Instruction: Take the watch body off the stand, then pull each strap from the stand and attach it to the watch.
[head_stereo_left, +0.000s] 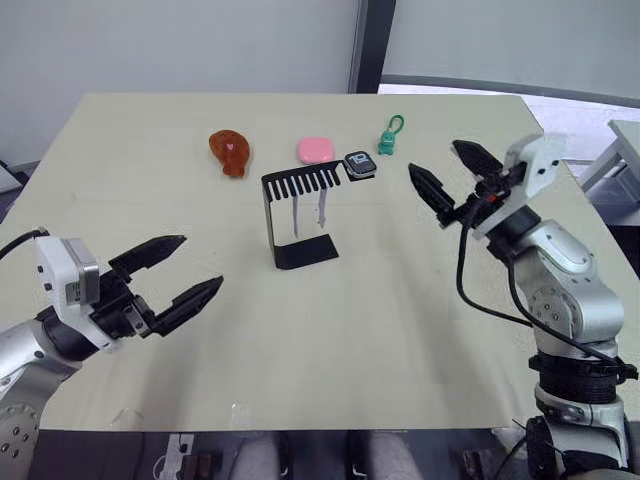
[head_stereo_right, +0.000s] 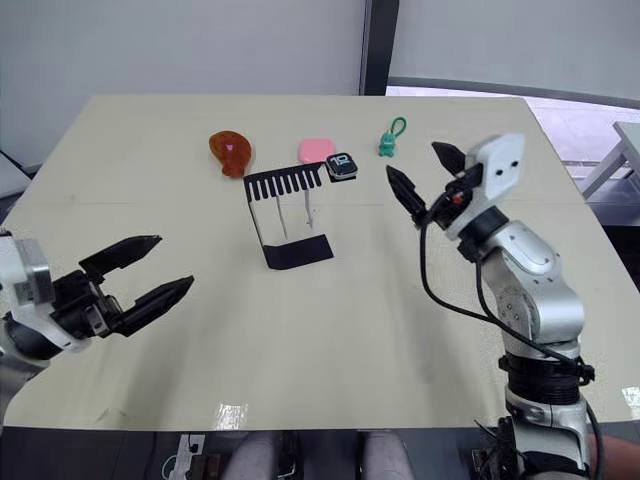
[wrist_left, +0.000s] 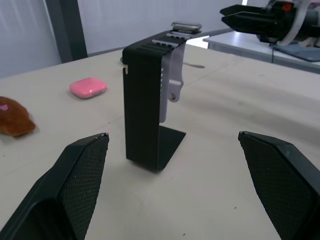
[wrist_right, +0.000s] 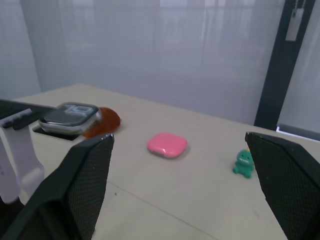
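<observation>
A wide, pale beige table (head_stereo_left: 400, 330) stretches in front of me, with grey-white wall panels and a dark upright post behind its far edge. Near the middle of it stands the black bent sheet-metal stand (head_stereo_left: 296, 215), its flat foot on the tabletop, and the small rounded-square watch body with a silver-grey rim and black screen (head_stereo_left: 360, 164) sits on the right end of its comb-slotted top arm. Two thin, pale white-lavender straps (head_stereo_left: 309, 210) hang down side by side from the slots beneath that arm. My right gripper (head_stereo_left: 452, 178) hovers above the table just to the right of the watch body, its two black fingers spread wide with nothing between them. My left gripper (head_stereo_left: 178, 272) hovers high over the near left of the table, well apart from the stand, its fingers also parted wide and holding nothing. Beyond the stand lie a flat pink rounded-square object (head_stereo_left: 315, 150) just behind the watch body, a brown drumstick-shaped toy (head_stereo_left: 229, 151) further left, and a small green figure with a loop (head_stereo_left: 389, 137) to the right. Nothing lies between either gripper and the stand.
</observation>
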